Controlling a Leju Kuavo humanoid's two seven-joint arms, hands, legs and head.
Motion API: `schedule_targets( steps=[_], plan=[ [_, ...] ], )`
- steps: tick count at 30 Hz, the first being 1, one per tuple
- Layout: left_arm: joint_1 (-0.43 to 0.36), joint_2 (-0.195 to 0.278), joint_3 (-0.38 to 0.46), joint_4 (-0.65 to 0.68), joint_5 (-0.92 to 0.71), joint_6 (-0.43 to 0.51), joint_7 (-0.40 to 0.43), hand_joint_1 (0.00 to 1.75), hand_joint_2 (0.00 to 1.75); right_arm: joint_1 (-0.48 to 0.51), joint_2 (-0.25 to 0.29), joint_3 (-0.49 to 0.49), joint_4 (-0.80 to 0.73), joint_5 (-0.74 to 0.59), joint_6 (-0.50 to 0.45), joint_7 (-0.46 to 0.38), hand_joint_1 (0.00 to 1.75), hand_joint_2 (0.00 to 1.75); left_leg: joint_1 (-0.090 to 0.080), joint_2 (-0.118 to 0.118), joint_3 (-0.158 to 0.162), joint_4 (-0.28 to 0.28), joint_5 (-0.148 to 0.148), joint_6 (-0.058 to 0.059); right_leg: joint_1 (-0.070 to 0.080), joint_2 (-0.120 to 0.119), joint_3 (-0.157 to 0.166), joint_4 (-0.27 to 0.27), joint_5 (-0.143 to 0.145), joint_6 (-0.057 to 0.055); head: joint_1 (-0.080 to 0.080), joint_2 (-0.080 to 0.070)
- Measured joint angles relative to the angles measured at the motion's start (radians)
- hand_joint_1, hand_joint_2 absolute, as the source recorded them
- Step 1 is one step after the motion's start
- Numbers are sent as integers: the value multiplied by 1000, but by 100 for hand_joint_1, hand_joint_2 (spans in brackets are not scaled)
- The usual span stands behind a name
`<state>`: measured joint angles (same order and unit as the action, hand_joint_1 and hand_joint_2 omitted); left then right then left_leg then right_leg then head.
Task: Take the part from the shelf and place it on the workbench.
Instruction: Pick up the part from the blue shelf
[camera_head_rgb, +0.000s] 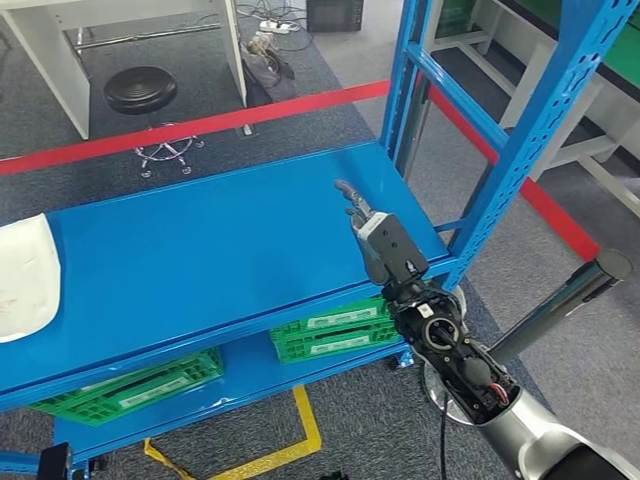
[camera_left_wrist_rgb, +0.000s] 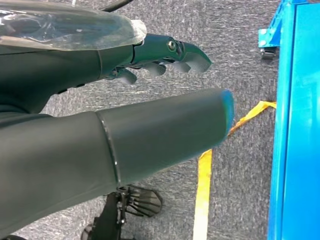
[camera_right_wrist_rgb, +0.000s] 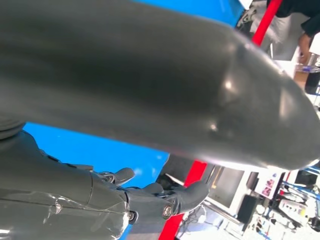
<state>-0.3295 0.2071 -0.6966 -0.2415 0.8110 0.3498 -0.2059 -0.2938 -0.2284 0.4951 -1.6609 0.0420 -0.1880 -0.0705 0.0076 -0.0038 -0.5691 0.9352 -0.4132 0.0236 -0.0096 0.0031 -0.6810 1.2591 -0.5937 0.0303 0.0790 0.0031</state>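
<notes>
A white curved part (camera_head_rgb: 26, 275) lies at the far left end of the blue shelf (camera_head_rgb: 226, 250). My right hand (camera_head_rgb: 377, 240) hovers over the shelf's right end, far from the part, fingers stretched out and holding nothing. The right wrist view shows that hand (camera_right_wrist_rgb: 151, 195) with straight fingers over the blue shelf surface (camera_right_wrist_rgb: 94, 150). My left hand (camera_left_wrist_rgb: 166, 55) hangs beside the shelf edge (camera_left_wrist_rgb: 298, 125) over grey carpet, fingers extended and empty.
Green crates (camera_head_rgb: 332, 328) sit on the lower shelf. A blue upright post (camera_head_rgb: 521, 140) stands right of my right hand. Yellow floor tape (camera_head_rgb: 302, 440) lies below, red tape (camera_head_rgb: 189, 125) and a black stool (camera_head_rgb: 141, 90) beyond the shelf.
</notes>
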Motion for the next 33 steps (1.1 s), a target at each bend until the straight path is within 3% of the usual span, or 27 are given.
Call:
schedule_targets(
  steps=[1, 2, 4, 5, 7, 9, 11, 14, 15, 16, 17, 20, 22, 24, 26, 27, 30, 31, 32, 33],
  plan=[
    [1, 0, 0, 0, 0, 0, 0, 0, 0, 1, 0, 0, 1, 0, 0, 0, 0, 0, 0, -2, 2, 0, -1, 0, 0, 0, -7, 8, 9, 1, 1, 0],
    [2, -1, 0, 0, 0, 0, 0, 0, 0, 1, 0, 0, 1, 0, 0, 1, 0, 0, 0, -4, 5, 1, -3, -1, 0, 0, 7, -27, 39, 0, 2, 0],
    [2, -2, 0, 0, 0, 0, 0, 0, 0, 0, 0, 0, 1, 0, 0, 0, 0, 0, -1, -9, 13, 3, -10, -5, 0, 2, 74, -172, 116, -5, 4, 0],
    [1, -2, 0, 0, 0, 0, 0, 0, 0, -2, 0, 0, 1, 0, 0, 0, 0, 0, -3, -11, 14, 5, -13, -8, 0, 4, 107, -237, 139, -8, 4, 0],
    [0, -3, 0, 0, 0, 0, 0, 0, 0, -2, 0, 0, 2, 0, 0, 1, 0, 0, -5, -14, 10, 9, -14, -16, 3, 6, 135, -290, 144, -17, 4, 0],
    [1, -3, 0, 0, 0, 0, 0, 0, 0, -3, 0, 0, 2, 0, 0, 1, 0, 0, -5, -15, 7, 11, -15, -26, 3, 5, 137, -296, 145, -27, 3, 0],
    [0, -1, 0, 0, 0, 1, 0, 0, 0, -6, 0, 0, 2, -1, 8, 5, 0, 0, -3, -11, -8, 48, -39, -36, -1, 1, 141, -303, 148, -38, -2, 0],
    [0, -1, 0, 0, -2, 9, 0, 0, 0, -21, -1, 2, 11, -14, 41, 16, 0, 0, 1, -6, -102, 237, -122, -49, -2, -9, 142, -305, 148, -49, -7, 0],
    [2, -1, 0, 0, -3, 11, 0, 0, 0, -27, -1, 3, 19, -20, 53, 16, 0, 0, 2, -5, -133, 292, -137, -51, -1, -13, 142, -305, 148, -50, -8, 0],
    [4, -2, 0, 0, -4, 11, 0, 0, 0, -33, -1, 5, 28, -25, 63, 13, 0, 0, 2, -5, -148, 312, -134, -52, -1, -17, 142, -305, 147, -50, -8, 0],
    [5, -2, 0, 0, -4, 11, 0, 0, 0, -40, -1, 7, 36, -28, 69, 11, 0, 0, 2, -3, -144, 292, -112, -51, -1, -21, 143, -305, 146, -50, -8, 0],
    [3, -1, 0, 0, -4, 12, 0, 0, 0, -62, -1, 9, 59, -34, 79, 5, 0, 0, -1, 26, -51, 89, -14, -43, 2, -33, 148, -304, 140, -43, -10, 0],
    [1, -1, 0, 0, -4, 12, 0, 0, 0, -74, -1, 9, 70, -35, 81, 5, 0, 0, -6, 38, -20, 20, 3, -34, 8, -42, 149, -303, 136, -35, -7, 0],
    [2, -2, 0, 0, -5, 12, 0, 0, 0, -80, -1, 10, 82, -35, 82, 4, 0, 0, -8, 26, -20, 16, 2, -23, 9, -50, 151, -303, 131, -24, -2, 0],
    [2, -2, 0, 0, -5, 12, 0, 0, 0, -85, -1, 12, 92, -37, 82, 3, 0, 0, -5, 15, -18, 12, 4, -13, 5, -41, 140, -277, 109, -13, -1, 0],
    [1, -1, 0, 0, -4, 12, 0, 0, 0, -88, -2, 14, 97, -38, 83, 3, 0, 0, -4, 10, -16, 10, 5, -8, 3, -30, 122, -234, 83, -9, 1, 0],
    [1, -2, 0, 0, -4, 12, 0, 0, 0, -93, -3, 17, 116, -43, 83, 2, 0, 0, -5, -9, -15, 10, 3, 0, 2, -10, 26, -31, -3, -4, 7, 0],
    [2, -3, 0, 0, -3, 12, 0, 0, 0, -93, -4, 19, 122, -45, 84, 1, 0, 0, -5, -16, -14, 11, 3, 1, 2, -9, 7, 3, -5, -5, 7, 0],
    [3, -3, 0, 0, -2, 12, 0, 0, 0, -94, -4, 21, 128, -47, 85, 0, 0, 0, -5, -24, -13, 11, 2, 1, 2, -8, 7, -5, 14, -6, 8, 0],
    [4, -3, 0, 0, -1, 13, 0, 0, 0, -97, -4, 23, 134, -49, 87, -1, 0, 0, -5, -32, -10, 12, 1, 0, 2, -6, 27, -54, 51, -9, 9, 0]
  ],
)
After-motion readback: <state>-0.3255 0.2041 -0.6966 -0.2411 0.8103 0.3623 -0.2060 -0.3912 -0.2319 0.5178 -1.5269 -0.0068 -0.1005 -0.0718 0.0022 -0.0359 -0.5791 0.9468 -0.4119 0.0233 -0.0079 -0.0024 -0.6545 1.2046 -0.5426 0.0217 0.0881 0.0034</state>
